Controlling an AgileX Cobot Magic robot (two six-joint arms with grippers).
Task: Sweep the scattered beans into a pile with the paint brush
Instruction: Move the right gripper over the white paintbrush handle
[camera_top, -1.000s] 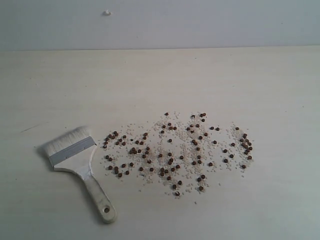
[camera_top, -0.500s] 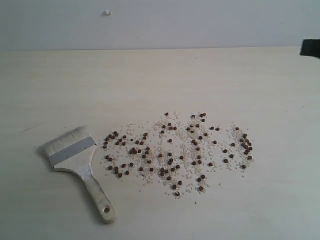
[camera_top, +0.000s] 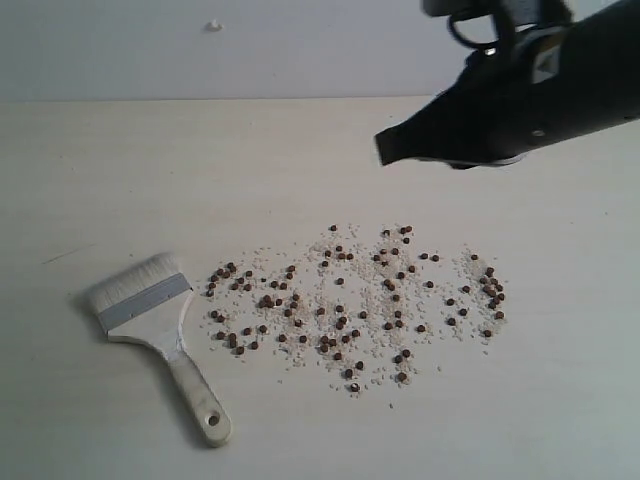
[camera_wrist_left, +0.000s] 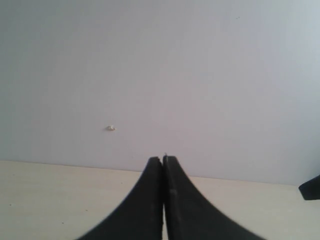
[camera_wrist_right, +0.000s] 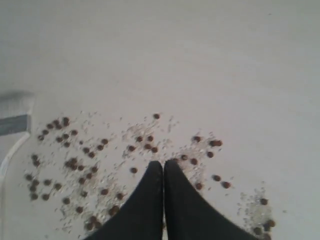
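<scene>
right claw (camera_top: 382, 148) newly above beans (camera_top: 355, 300)

PLACE: you're at a robot test bench, lab-like, exact kind unclear | SHOWN BY: plain pale worktop (camera_top: 120, 160), blank grey-white wall (camera_top: 300, 50) right behind it, black robot arm (camera_top: 560, 90) hanging over your worktop

Dark reddish-brown beans (camera_top: 340, 310) speckle the pale cream counter (camera_top: 200, 160), whitish grains (camera_top: 262, 258) dusted among them. The brush (camera_top: 146, 303) shows a pale wood handle, silver band and whitish bristles. The right end effector (camera_top: 383, 148) is black against a plain grey-white wall (camera_top: 250, 50).
</scene>
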